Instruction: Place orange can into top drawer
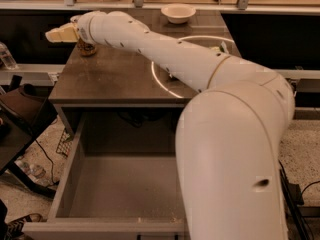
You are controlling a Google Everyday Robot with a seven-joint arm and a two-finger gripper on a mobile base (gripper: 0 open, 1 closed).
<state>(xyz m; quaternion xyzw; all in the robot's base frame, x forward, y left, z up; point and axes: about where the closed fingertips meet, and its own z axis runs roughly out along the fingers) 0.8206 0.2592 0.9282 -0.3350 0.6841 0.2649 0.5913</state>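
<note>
The orange can stands at the far left corner of the grey table, mostly hidden behind my wrist; only its lower part shows. My gripper hangs at the table's far left edge, just left of and slightly above the can, pointing left. The top drawer is pulled wide open below the table's front edge, with a few dark things at its back. My white arm crosses the picture from the lower right to the upper left.
A white bowl sits at the back of the table. A white ring mark shows on the tabletop, partly under my arm. A dark chair and cables stand on the floor at the left.
</note>
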